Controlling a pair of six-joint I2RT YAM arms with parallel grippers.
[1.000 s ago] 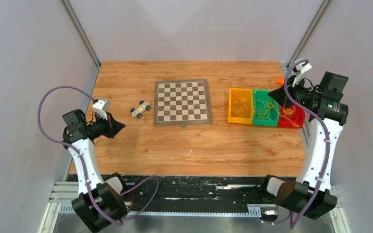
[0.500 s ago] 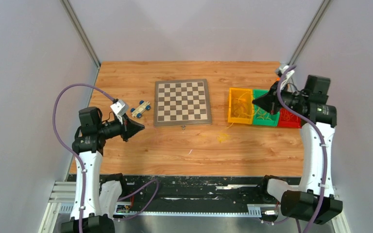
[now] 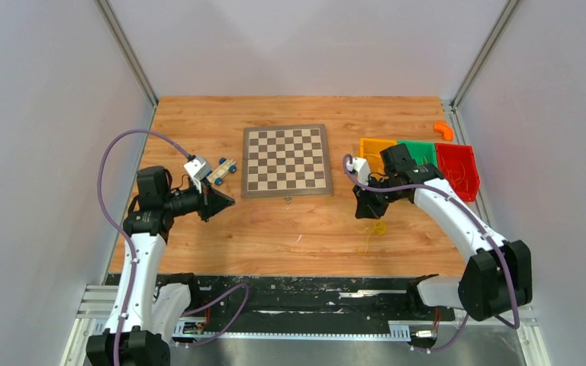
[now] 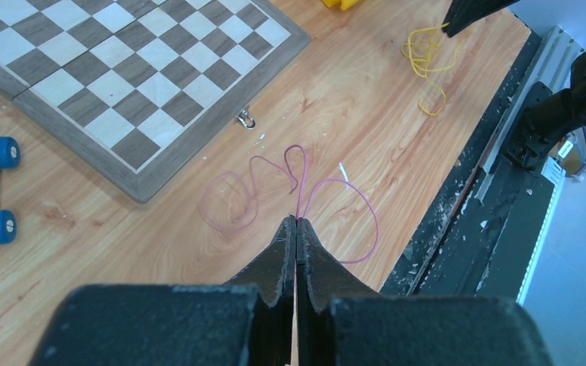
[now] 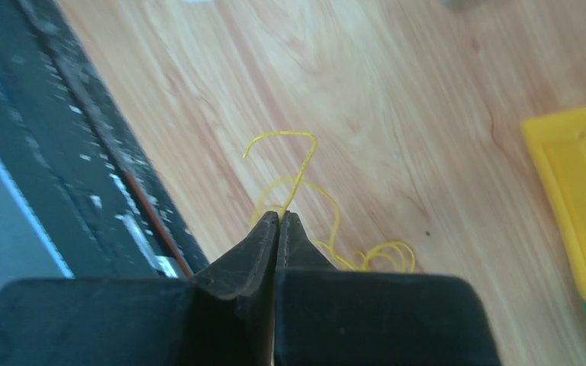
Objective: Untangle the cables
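Near the counter's (image 3: 198, 122) front edge, right jaws pinch a yellow cable (image 5: 305, 162); left jaws, pressed together, point toward a pink cable (image 4: 297, 146).

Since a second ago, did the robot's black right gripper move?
Yes. The right gripper swung left off the coloured plastic bins toward the checkered wooden chessboard, pinching a thin yellow cable.

My wooden desk (image 3: 198, 122) carries a chessboard (image 3: 287, 161) mid-way, with a toy car (image 3: 221, 171) just left of it. On the right, three bins sit side by side: yellow bin (image 3: 370, 144), green bin (image 3: 421, 146) and red bin (image 3: 454, 160). An orange piece (image 3: 443, 130) lies behind them. Nearer me lie a yellow cable (image 3: 376, 228) and a pink cable (image 4: 296, 147), well apart.
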